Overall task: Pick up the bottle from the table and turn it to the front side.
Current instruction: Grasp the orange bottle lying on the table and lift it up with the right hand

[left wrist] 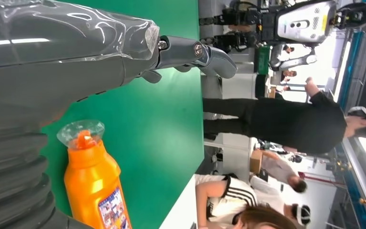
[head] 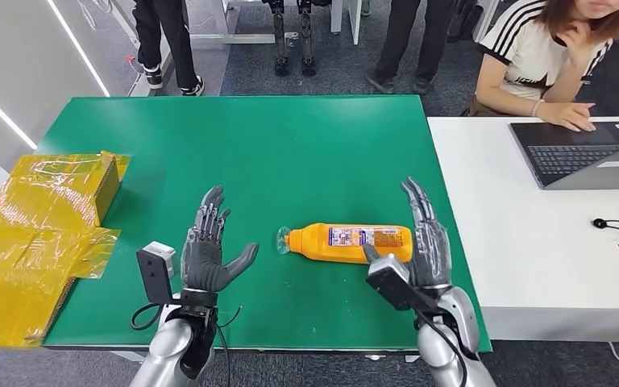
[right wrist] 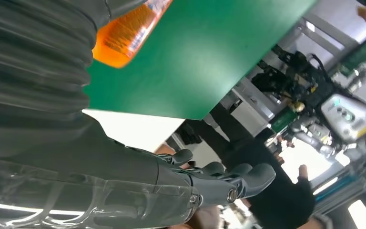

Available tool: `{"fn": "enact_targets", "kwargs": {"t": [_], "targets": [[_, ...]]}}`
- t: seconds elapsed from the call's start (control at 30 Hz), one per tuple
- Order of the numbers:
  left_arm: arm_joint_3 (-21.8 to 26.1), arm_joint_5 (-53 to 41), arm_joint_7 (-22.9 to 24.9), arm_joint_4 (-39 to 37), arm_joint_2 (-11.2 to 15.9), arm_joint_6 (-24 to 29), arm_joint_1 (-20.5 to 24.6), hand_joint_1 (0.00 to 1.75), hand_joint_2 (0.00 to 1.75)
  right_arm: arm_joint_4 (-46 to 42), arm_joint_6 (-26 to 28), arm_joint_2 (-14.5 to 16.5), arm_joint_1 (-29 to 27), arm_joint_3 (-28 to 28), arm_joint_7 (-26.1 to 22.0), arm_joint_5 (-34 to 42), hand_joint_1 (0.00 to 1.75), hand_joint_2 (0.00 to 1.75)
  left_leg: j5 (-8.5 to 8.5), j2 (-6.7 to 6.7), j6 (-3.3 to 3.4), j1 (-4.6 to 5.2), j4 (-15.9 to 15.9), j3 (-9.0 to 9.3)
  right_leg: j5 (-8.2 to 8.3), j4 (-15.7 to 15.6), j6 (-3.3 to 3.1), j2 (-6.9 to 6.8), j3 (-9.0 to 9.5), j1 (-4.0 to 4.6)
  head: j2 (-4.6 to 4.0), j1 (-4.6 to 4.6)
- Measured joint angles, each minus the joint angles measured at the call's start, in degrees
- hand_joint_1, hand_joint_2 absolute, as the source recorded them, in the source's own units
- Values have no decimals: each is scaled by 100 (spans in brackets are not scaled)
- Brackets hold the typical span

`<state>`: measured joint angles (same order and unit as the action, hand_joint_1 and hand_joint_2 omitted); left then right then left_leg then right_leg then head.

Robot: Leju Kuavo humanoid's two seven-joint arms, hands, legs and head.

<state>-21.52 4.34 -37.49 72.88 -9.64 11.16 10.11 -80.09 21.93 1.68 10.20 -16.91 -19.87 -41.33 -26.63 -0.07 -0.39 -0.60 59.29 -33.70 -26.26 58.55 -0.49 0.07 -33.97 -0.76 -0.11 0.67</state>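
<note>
Bottle (head: 351, 243) lies lengthwise across the green worktop (head: 290, 145) at lower centre, cap toward the left hand (head: 207, 250). Right hand (head: 425, 238) sits just beside its base, nearer; both hands' fingers spread wide, holding nothing.

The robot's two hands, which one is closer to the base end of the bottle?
The right hand: it stands open beside the base of the orange bottle. The left hand, also open, is on the cap side, apart from it.
</note>
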Motion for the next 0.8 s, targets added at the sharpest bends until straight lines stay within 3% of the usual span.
{"fn": "enact_targets", "kwargs": {"t": [0.2,0.3,0.43,0.7,0.8], "targets": [[-28,10,-22,-119,-3,-38,42,0,175,647,-134,-274,645,-150,178,-144,0,175,7,-3,2,-1,1,-3,3,1,2,-2,-2,0,0,1],[-46,8,-23,-173,-1,-84,81,0,175,1006,-665,-385,1008,-337,528,-307,0,175,8,7,1,-1,-1,-7,7,3,0,9,-9,1,0,1],[-104,-65,7,-259,-1,-254,218,0,175,1985,-2166,-499,1986,-760,850,-153,0,175,22,10,-4,-1,0,-10,20,3,-4,12,-14,1,0,0],[-149,-117,292,-418,-4,-410,533,0,175,3881,-5335,-771,3623,-2066,945,372,0,175,38,-5,0,0,5,-23,34,3,1,-4,-21,0,0,1],[-178,9,354,-469,-4,-392,603,0,175,4213,-6176,-931,4096,-2636,1080,659,0,175,38,-4,0,0,6,-25,36,2,2,-2,-22,0,0,-1]]}}
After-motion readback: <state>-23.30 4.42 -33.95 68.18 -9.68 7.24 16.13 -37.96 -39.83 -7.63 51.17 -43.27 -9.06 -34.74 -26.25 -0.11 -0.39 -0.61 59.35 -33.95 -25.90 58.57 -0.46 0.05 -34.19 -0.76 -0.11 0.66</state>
